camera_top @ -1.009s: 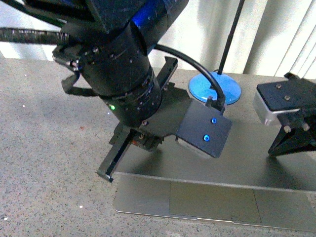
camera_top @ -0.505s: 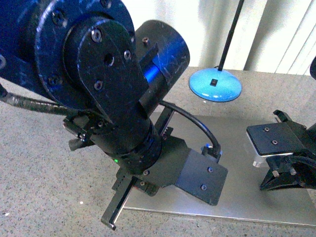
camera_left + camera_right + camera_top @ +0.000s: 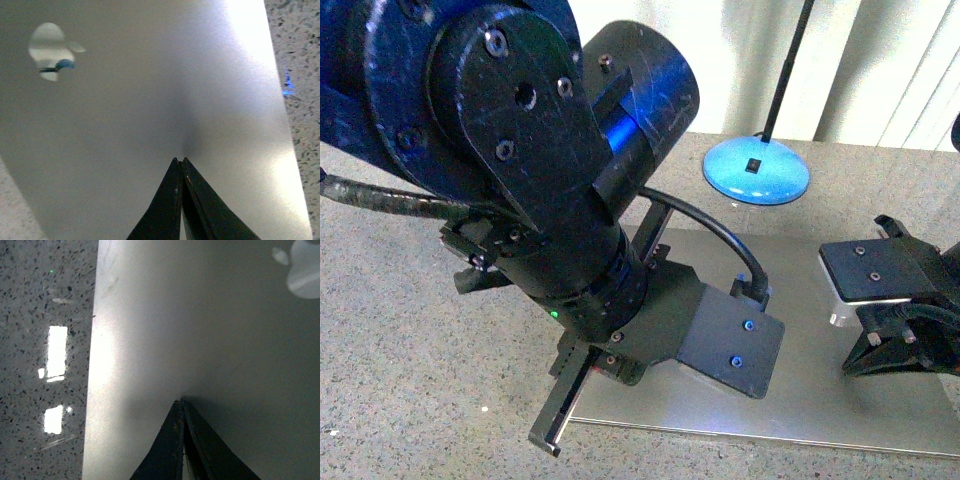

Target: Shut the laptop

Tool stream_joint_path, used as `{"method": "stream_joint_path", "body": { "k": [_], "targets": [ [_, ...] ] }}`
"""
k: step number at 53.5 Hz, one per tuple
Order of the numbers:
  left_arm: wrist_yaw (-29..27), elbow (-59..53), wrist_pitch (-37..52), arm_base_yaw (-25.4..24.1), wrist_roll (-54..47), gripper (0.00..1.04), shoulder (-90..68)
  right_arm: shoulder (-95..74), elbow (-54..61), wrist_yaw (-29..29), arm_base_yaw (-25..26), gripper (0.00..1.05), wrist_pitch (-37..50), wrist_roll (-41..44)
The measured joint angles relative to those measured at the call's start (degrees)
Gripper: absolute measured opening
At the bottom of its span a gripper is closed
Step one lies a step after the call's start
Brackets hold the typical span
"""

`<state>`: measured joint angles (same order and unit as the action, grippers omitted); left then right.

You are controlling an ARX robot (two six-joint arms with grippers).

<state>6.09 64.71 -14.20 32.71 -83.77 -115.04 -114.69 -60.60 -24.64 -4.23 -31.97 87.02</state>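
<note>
The laptop (image 3: 810,385) lies on the speckled table with its plain grey lid down flat; no keys or trackpad show. My left gripper (image 3: 180,161) is shut, its tips pressed on the lid (image 3: 150,100), with the logo (image 3: 50,50) some way off. My right gripper (image 3: 179,402) is shut too, its tips on the lid (image 3: 200,330) near one side edge, with the logo (image 3: 305,265) at the frame's corner. In the front view my left arm (image 3: 570,270) covers the lid's left part and hides its fingertips. The right gripper (image 3: 868,358) rests on the lid's right part.
A blue round lamp base (image 3: 756,170) with a thin black pole stands behind the laptop. Speckled grey tabletop (image 3: 410,350) stretches to the left. A pale curtain wall (image 3: 880,70) is at the back.
A second ago the lid stood partly open, with the trackpad showing in front. Both grippers came down with the lid, which now lies flat over the base.
</note>
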Motion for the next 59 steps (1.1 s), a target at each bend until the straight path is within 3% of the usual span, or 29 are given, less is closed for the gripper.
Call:
{"method": "stream_joint_path", "body": {
  "k": [21, 33, 37, 44, 52, 59],
  "targets": [
    [3.76, 0.00, 7.19, -3.17, 3.34, 0.04, 9.01, 8.09, 0.50, -7.48, -0.04, 0.03, 7.41, -4.33],
    [8.20, -2.01, 18.10, -6.56, 11.91, 0.04, 16.61, 15.85, 5.14, -10.21, -1.07, 0.03, 27.91, -14.36],
    [8.81, -4.24, 24.46, -9.05, 18.45, 0.04, 21.11, 19.63, 7.23, -7.41, -1.92, 0.03, 41.05, -22.49],
    [9.22, -7.52, 30.77, -13.05, 27.93, 0.04, 26.80, 24.13, 8.85, -2.75, -2.45, 0.03, 53.64, -34.62],
    [6.71, -11.45, 35.67, -19.71, 41.97, 0.04, 34.93, 29.29, 9.94, 3.08, -1.55, 0.03, 61.40, -46.86],
    [3.78, -15.50, 38.58, -28.35, 53.27, 0.04, 40.74, 34.07, 10.12, 13.22, 1.99, 0.03, 62.55, -59.98]
  ]
}}
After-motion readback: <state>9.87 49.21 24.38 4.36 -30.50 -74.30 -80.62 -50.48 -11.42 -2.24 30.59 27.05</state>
